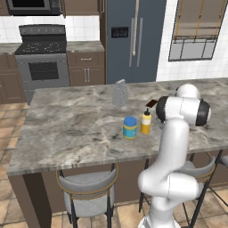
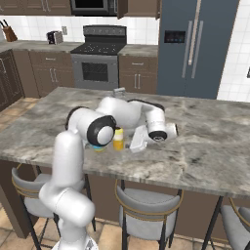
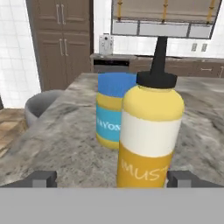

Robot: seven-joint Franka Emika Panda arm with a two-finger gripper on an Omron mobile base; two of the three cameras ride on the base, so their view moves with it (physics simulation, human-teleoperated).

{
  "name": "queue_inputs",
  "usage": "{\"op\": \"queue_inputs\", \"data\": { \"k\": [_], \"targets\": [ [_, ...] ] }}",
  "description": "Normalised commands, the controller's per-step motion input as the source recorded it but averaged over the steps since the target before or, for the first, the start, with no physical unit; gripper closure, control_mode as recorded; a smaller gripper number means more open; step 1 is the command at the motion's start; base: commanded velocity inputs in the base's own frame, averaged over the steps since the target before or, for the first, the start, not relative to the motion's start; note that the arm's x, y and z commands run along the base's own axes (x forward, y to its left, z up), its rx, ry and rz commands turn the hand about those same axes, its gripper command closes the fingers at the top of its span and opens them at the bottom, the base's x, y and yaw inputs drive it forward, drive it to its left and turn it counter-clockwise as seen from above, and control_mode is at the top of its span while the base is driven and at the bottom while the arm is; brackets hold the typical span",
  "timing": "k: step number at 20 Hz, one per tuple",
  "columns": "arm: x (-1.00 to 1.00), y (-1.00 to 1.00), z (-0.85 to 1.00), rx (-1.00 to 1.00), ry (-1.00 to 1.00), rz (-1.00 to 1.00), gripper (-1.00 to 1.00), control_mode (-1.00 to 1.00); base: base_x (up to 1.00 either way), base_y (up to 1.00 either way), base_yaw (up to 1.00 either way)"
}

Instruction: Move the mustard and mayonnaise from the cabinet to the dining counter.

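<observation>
The mustard (image 1: 146, 122), a slim yellow bottle with a dark nozzle, stands upright on the dining counter (image 1: 71, 129). The mayonnaise (image 1: 129, 128), a blue-lidded jar, stands right beside it. In the hand view the mustard (image 3: 151, 131) is close in front, with the mayonnaise (image 3: 109, 111) just behind it. My gripper (image 3: 111, 178) is open, its fingertips (image 3: 41, 177) low on either side of the mustard and apart from it. From the right base view the hand (image 2: 138, 139) hovers beside the mustard (image 2: 118, 139). I cannot tell which brown cabinet is the task's cabinet.
A grey see-through box (image 1: 119, 92) stands farther back on the counter. Grey stools (image 1: 89, 193) line the near edge. A stove (image 1: 42, 55) and a dark fridge (image 1: 133, 40) are along the back wall. Tall brown panelled doors (image 3: 65, 39) show beyond the counter's end.
</observation>
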Motion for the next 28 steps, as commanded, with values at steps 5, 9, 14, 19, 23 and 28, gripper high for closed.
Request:
{"op": "queue_inputs", "data": {
  "k": [5, 9, 14, 19, 23, 28],
  "targets": [
    [-0.28, 0.14, 0.34, -0.24, -0.07, -0.19, -1.0, -1.0, 0.0, 0.0, 0.0],
    [-0.3, 0.13, 0.41, -0.16, -0.01, -0.1, -1.0, -1.0, 0.0, 0.0, 0.0],
    [-0.41, 0.12, 0.42, -0.12, 0.0, -0.14, -1.0, -1.0, 0.0, 0.0, 0.0],
    [-0.44, 0.11, 0.38, -0.03, 0.0, -0.2, -1.0, -1.0, 0.0, 0.0, 0.0],
    [-0.43, 0.13, 0.38, 0.0, 0.0, -0.21, -1.0, -1.0, 0.0, 0.0, 0.0],
    [-0.4, 0.18, 0.42, 0.0, 0.01, -0.23, -1.0, -1.0, 0.0, 0.0, 0.0]
  ]
}}
